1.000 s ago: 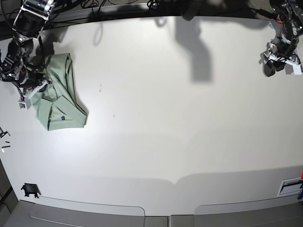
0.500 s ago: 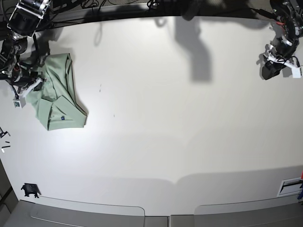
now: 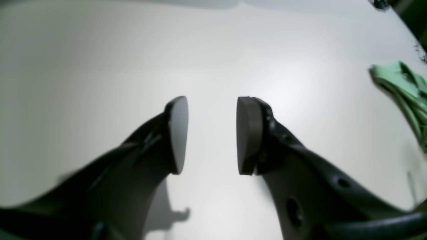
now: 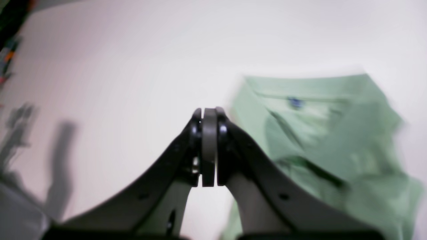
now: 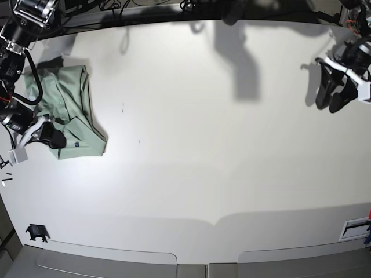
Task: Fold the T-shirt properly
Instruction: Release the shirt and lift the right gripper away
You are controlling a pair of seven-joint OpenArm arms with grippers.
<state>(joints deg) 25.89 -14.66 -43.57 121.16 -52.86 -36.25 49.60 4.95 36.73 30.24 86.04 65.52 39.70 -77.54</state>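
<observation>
Lying bunched at the table's point(image 5: 203, 145) far left edge, the shirt point(image 5: 72, 110) looks light, limp, easily pinched at a hem, with the right gripper point(image 4: 209, 146) clenched empty beside it, apparently not touching, and the left gripper point(image 3: 211, 133) parted, empty, well apart.

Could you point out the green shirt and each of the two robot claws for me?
T-shirt point(image 5: 75, 98), base view, on the flat green cloth.
right gripper point(image 4: 209, 115), right wrist view, at the tips of its shut jaws.
left gripper point(image 3: 212, 133), left wrist view, in the gap between its parted fingertips.
</observation>
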